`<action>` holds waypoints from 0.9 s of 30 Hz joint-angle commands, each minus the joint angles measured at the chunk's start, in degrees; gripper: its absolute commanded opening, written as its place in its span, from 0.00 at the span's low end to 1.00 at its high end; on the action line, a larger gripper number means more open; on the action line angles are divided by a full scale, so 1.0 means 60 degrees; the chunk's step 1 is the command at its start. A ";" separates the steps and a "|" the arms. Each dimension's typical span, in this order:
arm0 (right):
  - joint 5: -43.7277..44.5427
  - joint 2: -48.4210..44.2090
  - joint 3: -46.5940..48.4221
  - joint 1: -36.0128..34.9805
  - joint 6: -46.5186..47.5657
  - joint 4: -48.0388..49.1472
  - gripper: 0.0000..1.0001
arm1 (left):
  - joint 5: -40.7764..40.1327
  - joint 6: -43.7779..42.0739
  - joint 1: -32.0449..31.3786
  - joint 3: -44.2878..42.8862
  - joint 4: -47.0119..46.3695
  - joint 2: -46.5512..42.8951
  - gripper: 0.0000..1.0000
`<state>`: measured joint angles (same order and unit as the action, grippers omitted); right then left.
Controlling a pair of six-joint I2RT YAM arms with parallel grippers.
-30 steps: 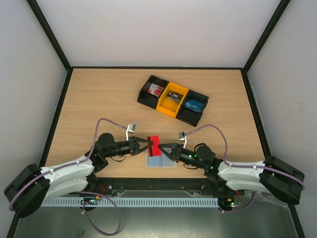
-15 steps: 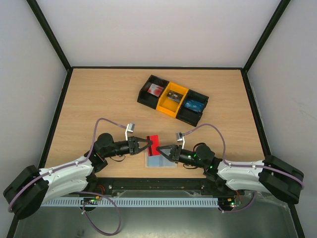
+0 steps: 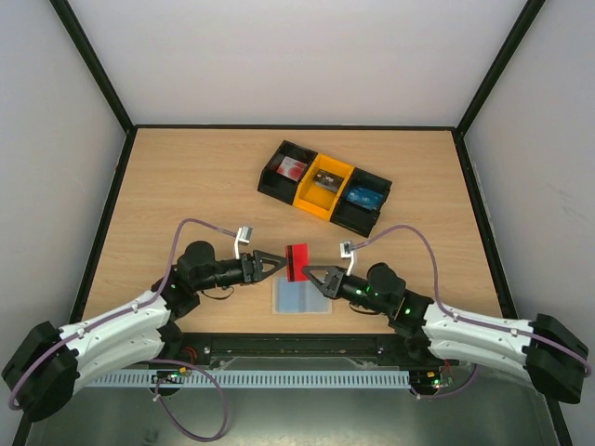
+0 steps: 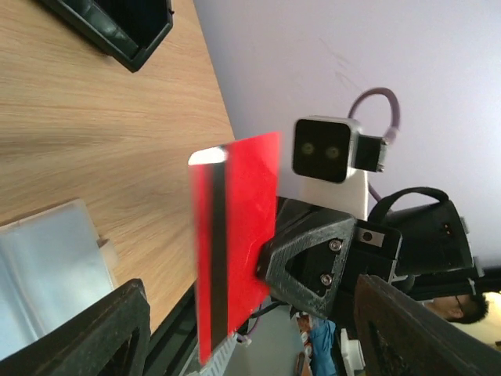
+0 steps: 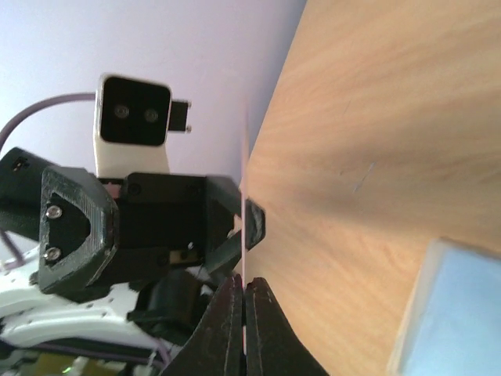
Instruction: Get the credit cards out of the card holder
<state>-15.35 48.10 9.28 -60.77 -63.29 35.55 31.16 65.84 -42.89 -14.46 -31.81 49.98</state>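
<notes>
A red credit card [image 3: 297, 262] with a dark stripe hangs upright on its edge above the table, just beyond the card holder [image 3: 301, 297]. My right gripper [image 3: 313, 272] is shut on the card's right edge. In the right wrist view the card [image 5: 245, 172] shows as a thin line pinched in that gripper [image 5: 244, 309]. My left gripper [image 3: 276, 264] stands open at the card's left side, apart from it. The left wrist view shows the card [image 4: 235, 235] between the left gripper's [image 4: 246, 329] spread jaws. The card holder [image 4: 47, 270] is a pale translucent sleeve lying flat on the wood.
A black-and-yellow three-compartment tray [image 3: 275, 167] with small items inside sits at the far middle of the table. Black frame rails run along the table's sides, and the arms' cables loop over the near part.
My left gripper has opened and let go of the red card. My right gripper has shut on the card.
</notes>
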 commanded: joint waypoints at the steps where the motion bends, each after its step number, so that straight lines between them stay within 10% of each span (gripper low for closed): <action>1: 0.1971 -0.1111 0.0681 -0.0047 0.2190 -0.2828 0.02 | -0.0017 -0.0540 0.0153 -0.0581 0.1358 -0.0289 0.74; 9: 0.4542 -0.0968 0.1513 -0.0041 0.4164 -0.4721 0.02 | -0.0283 -0.0033 0.0264 -0.1037 0.2592 -0.0504 0.74; 27: 0.6399 0.1343 0.2008 -0.1783 1.0628 -0.2674 0.02 | -0.1436 0.2784 0.0381 -0.0941 0.3298 -0.1532 0.57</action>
<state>14.13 53.08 18.28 -67.37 -11.60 16.86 23.33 78.06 -40.95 -19.25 -12.05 41.19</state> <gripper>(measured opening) 0.024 0.590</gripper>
